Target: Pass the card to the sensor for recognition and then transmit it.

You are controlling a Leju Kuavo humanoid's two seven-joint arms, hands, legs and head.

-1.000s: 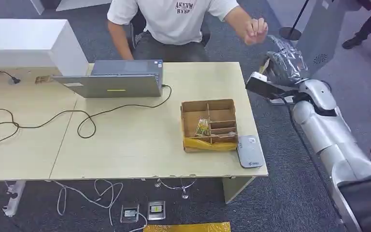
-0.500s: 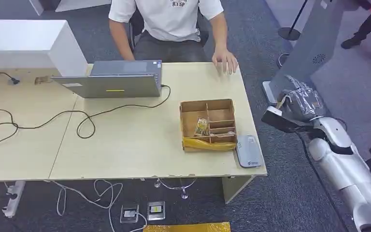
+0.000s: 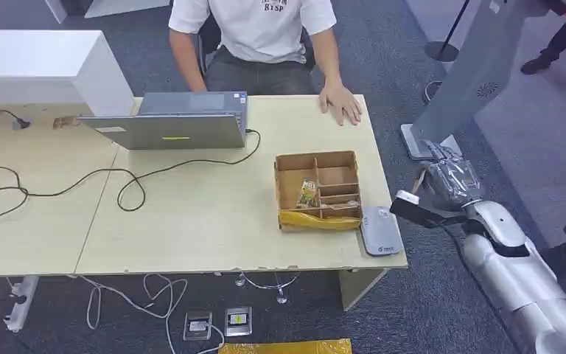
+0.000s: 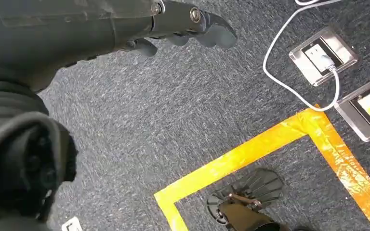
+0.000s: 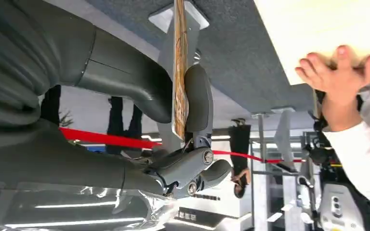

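The right hand (image 3: 448, 181), wrapped in clear film, holds the card (image 5: 179, 67) pinched edge-on between the thumb and a dark finger; the grasp covers only a narrow strip of the card. In the head view the hand hangs off the table (image 3: 191, 221), over the carpet at roughly 3 o'clock from the partitioned cardboard box (image 3: 318, 190), near the grey card reader (image 3: 380, 230) at the table's corner. The left hand (image 4: 183, 29) hangs over the floor with fingers extended, holding nothing.

Risks, as judged:
- The pinch is thin and near one edge; a jolt or a brush against the table edge could twist the card out, dropping it to the carpet.
- Presented edge-on, the card may not register; its face needs to lie flat over the reader.
- The box stands just beside the reader; a low approach could knock it.
- A person's hand (image 3: 341, 104) rests at the far table edge, around 12 o'clock from the box, well apart from the reader.

Orientation: in the right wrist view the card's long axis runs along the 12-to-6 line, its free end reaching past the fingers away from the palm. Which face is outward cannot be told.
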